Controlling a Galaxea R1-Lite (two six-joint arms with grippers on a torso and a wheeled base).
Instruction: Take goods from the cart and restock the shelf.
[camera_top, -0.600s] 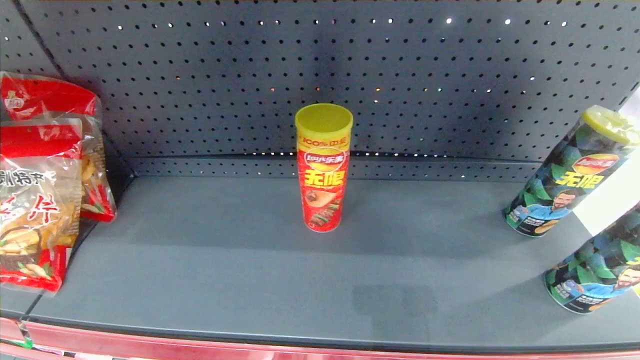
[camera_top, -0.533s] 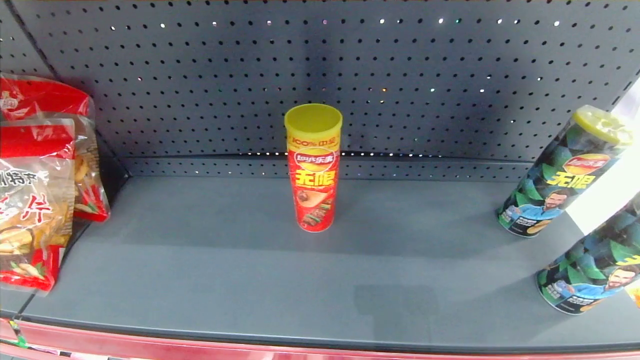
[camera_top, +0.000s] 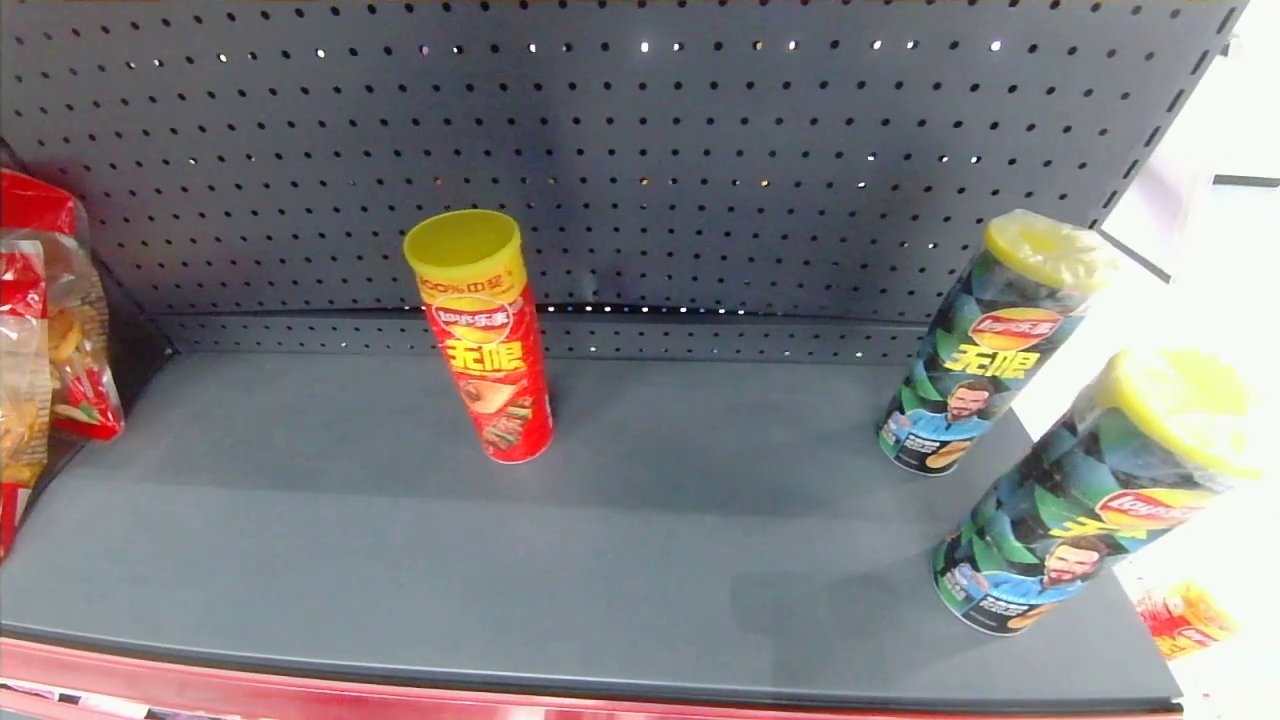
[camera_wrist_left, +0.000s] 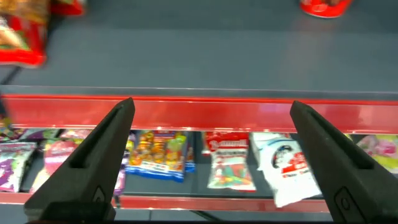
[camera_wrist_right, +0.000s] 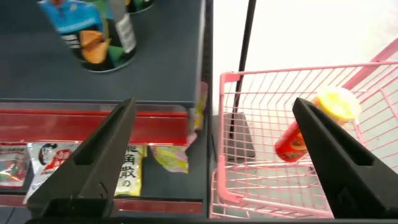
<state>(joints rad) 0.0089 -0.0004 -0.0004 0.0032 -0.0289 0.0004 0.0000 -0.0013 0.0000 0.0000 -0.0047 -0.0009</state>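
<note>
Red can (camera_top: 480, 335) on the shelf (camera_top: 640, 560): has it slid left?
— No. The head view has swung right. The can, the snack bags (camera_top: 50, 330) and the two green cans (camera_top: 985, 345) (camera_top: 1085, 500) all sit further left in it by the same amount, and the shelf's right end has come into sight. Nothing on the shelf has moved.

And the fingers?
— The left fingers (camera_wrist_left: 93, 162) are spread wide, holding nothing and touching nothing. The right fingers (camera_wrist_right: 93, 162) are just as wide and just as empty.

What lies beyond them?
— Past the left pair is the shelf's red front edge (camera_wrist_left: 205, 112), with packets (camera_wrist_left: 230, 165) on the level below. Past the right pair is the shelf's right end, with the base of a green can above it, and just beside that end the pink cart (camera_wrist_right: 249, 78).

Anything in the cart?
— One red can with a yellow lid (camera_wrist_right: 314, 127), lying tilted against the wire, well apart from the right fingers.

And the one on the shelf?
— It stands on its base near the back panel (camera_top: 640, 150), left of the middle. The green cans stand near the right end and the bags at the far left.
</note>
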